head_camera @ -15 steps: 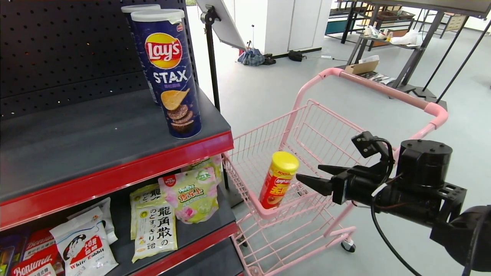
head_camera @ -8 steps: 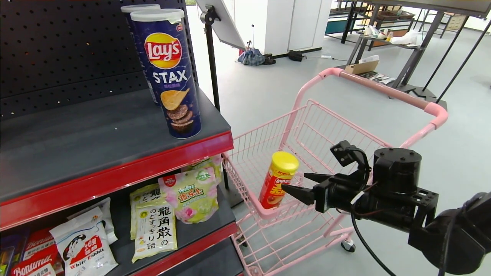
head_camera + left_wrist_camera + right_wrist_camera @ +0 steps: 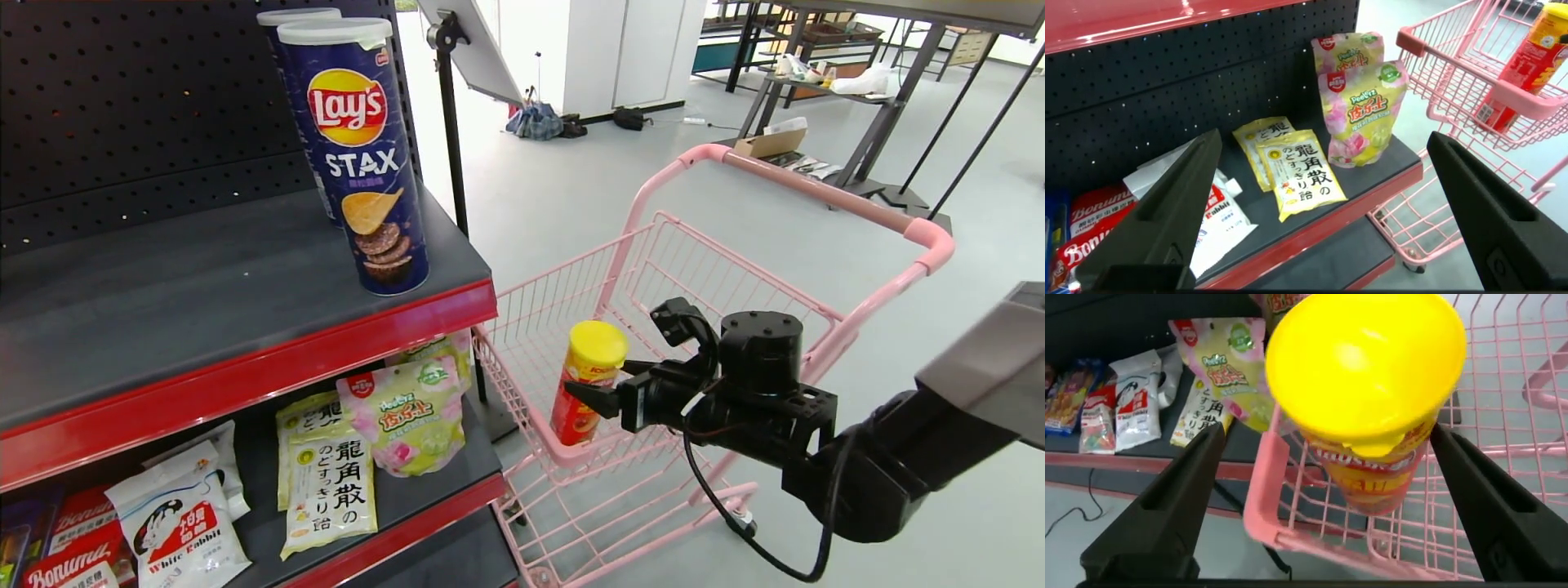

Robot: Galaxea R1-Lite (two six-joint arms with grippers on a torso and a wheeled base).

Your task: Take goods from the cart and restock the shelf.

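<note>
**Head view.** Recorded a red-and-yellow chip can (image 3: 581,396), cylindrical with a yellow plastic lid, standing in the near left corner of the pink wire shopping cart (image 3: 824,193), just right of the dark grey shelf (image 3: 245,376) with red front edges. Found the right gripper (image 3: 598,379) level with the can's upper half, jaws spread wide, one finger on the near side and one on the far side. Held nothing; could not confirm contact with the can. Noted a tall dark-blue chip can (image 3: 359,155) with a white lid upright at the right end of the upper board, with a second like it just behind. Noted a green-and-pink snack pouch (image 3: 412,416) and a yellow-and-white sachet (image 3: 326,482) on the lower board.

**Left wrist view.** Found the left gripper (image 3: 1323,140) fully spread and empty, facing the lower board near the pouch (image 3: 1360,98) and sachet (image 3: 1294,167). Saw the cart (image 3: 1437,49) and its can (image 3: 1539,57) to the right, well apart.

**Right wrist view.** Found the yellow-lidded can (image 3: 1372,400) centred between the wide-open fingers (image 3: 1167,514), inside the cart rim (image 3: 1266,498).
</note>
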